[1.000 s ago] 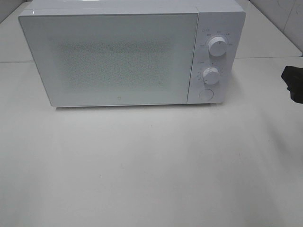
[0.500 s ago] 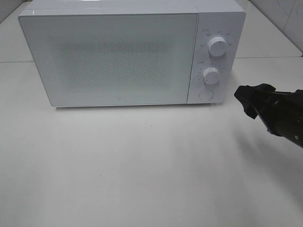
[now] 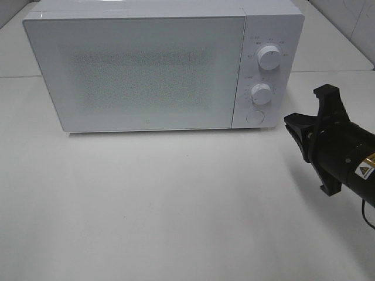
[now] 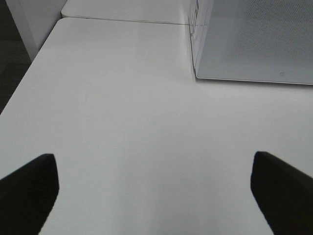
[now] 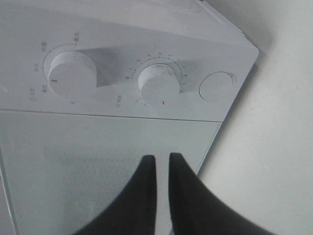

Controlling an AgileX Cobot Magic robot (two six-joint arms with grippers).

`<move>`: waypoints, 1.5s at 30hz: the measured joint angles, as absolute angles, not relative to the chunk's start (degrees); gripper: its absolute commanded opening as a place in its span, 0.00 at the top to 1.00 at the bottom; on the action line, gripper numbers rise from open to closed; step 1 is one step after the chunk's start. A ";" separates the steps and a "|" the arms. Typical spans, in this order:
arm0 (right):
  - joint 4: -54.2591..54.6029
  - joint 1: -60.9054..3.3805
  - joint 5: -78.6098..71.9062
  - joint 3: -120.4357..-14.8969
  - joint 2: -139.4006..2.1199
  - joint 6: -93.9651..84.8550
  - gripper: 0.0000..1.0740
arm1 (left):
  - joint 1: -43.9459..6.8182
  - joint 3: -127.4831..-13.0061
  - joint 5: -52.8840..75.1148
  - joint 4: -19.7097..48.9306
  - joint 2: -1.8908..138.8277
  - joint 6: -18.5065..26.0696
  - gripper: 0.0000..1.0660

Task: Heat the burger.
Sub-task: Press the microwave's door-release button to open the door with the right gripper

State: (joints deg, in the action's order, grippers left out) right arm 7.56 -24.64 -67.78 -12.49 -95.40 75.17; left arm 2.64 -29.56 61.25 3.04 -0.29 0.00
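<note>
The burger is out of view. A white microwave (image 3: 140, 70) stands at the back of the table with its door closed. My right gripper (image 3: 291, 124) hovers just right of the microwave's lower front corner, rolled on its side and pointing at the control panel. In the right wrist view its two dark fingers (image 5: 146, 171) sit almost together with nothing between them, aimed below the timer knob (image 5: 159, 87). My left gripper (image 4: 154, 159) is open over bare table, with the microwave's corner (image 4: 254, 39) ahead of it.
The control panel carries an upper knob (image 3: 269, 57), a lower knob (image 3: 261, 93) and a round button (image 3: 254, 116). White tabletop (image 3: 176, 205) stretches in front of the microwave. A tiled wall (image 3: 357, 17) rises at the back right.
My right arm came in from the right edge toward the microwave's control panel, rolled onto its side, and its fingers closed together. The left gripper stayed open.
</note>
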 measured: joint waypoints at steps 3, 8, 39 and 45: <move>9.11 -24.64 -68.81 -12.49 -97.92 83.48 1.00 | 2.64 -29.56 61.25 3.04 -0.29 0.00 0.06; 10.37 -24.64 -68.64 -12.49 -99.12 88.24 1.00 | 2.64 -29.56 61.25 3.04 -0.29 0.00 0.06; 17.59 -24.64 -54.77 -28.82 -107.77 83.42 1.00 | 2.64 -29.56 61.25 3.04 -0.29 0.00 0.06; 17.59 -24.64 -54.72 -34.03 -112.76 83.42 1.00 | 2.64 -29.56 61.25 3.04 -0.29 0.00 0.06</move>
